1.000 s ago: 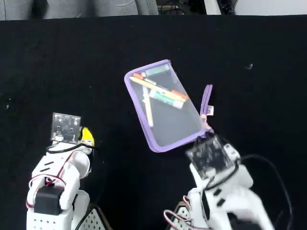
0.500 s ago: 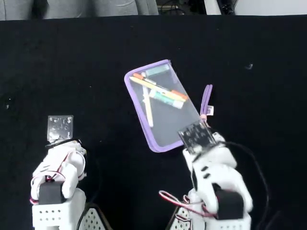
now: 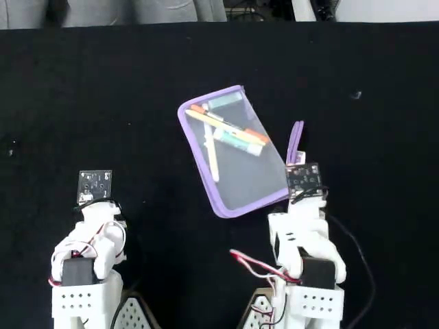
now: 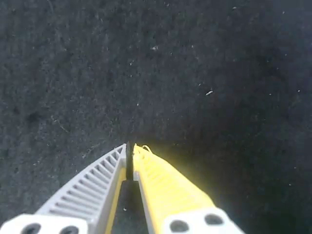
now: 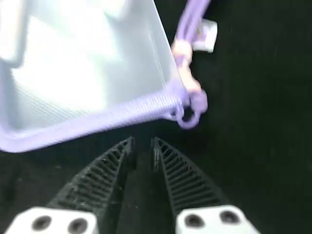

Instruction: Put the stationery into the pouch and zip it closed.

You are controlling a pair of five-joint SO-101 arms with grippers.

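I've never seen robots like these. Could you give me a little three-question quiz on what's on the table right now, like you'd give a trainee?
1. True or false: the coloured pens lie inside the clear plastic pouch with purple trim.
2. Fill the gap: the left gripper's fingers are ___ over the black table.
3. Which gripper sits closest to the pouch's purple zip pull? A) left gripper B) right gripper
Key: 1 true; 2 shut; 3 B.
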